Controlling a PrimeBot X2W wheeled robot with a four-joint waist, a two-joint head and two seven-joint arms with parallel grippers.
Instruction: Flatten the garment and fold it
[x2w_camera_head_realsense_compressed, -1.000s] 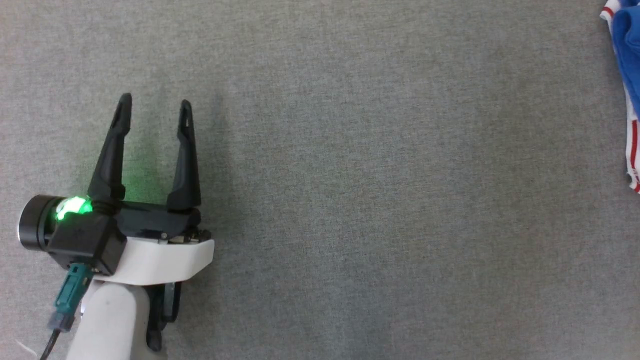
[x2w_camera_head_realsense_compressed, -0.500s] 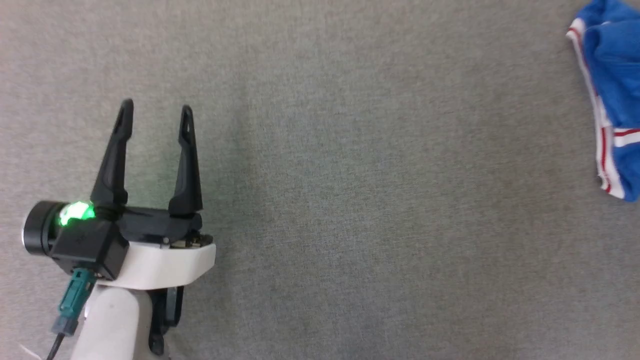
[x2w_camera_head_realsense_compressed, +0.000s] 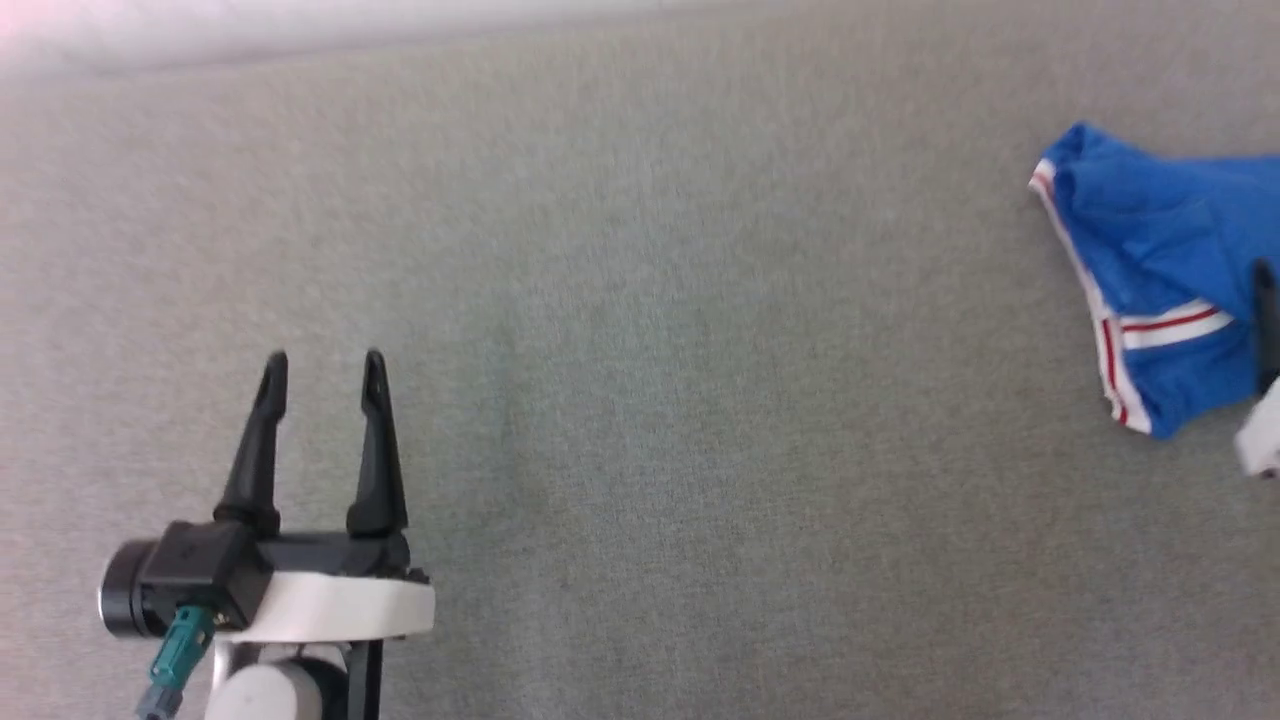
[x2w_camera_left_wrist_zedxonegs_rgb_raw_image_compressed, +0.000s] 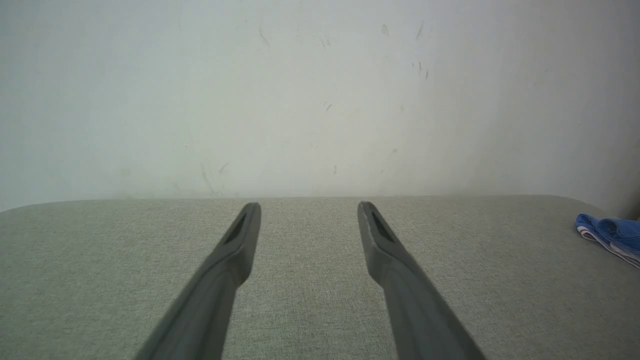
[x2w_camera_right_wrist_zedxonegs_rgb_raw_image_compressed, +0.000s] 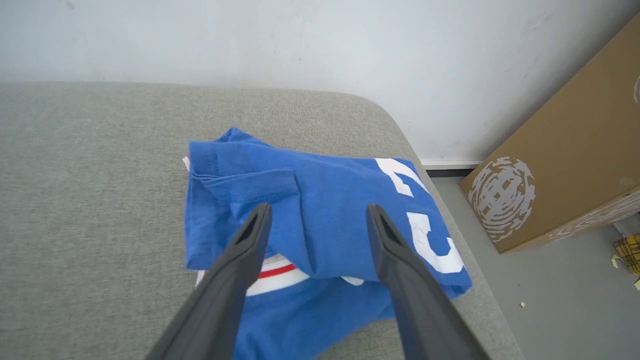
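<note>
1. Step: very start, I judge. The garment (x2w_camera_right_wrist_zedxonegs_rgb_raw_image_compressed: 310, 210) isn't flattened. It lies bunched in folds by the bench's (x2w_camera_head_realsense_compressed: 640, 450) far right corner, near the right edge. Blue cloth is on top, w/ red-striped white trim and part of a white number showing.
2. Right gripper (x2w_camera_right_wrist_zedxonegs_rgb_raw_image_compressed: 319, 209): fingers spread, nothing btwn them, poised over the heap's middle. The tips don't touch the cloth but hang well above it.
3. Left gripper (x2w_camera_head_realsense_compressed: 324, 360): also spread and empty, over bare bench toward the left side, well apart from the garment.
4. Next move, prob.: right arm lowers and pinches one layer at a hem or corner, not the whole wad, then drags it toward the bench centre where the left arm can reach. Risk: the heap sits close to the edge, and a push could slide it off toward the floor by the cardboard box (x2w_camera_right_wrist_zedxonegs_rgb_raw_image_compressed: 560, 175).
5. Hard to read:
   - The head view is blurred, and its right border cuts off the garment and most of the right gripper.
   - Neck and sleeves can't be told apart in the folds.
   - The lower layers are hidden.
   - The number is only partly seen.
</note>
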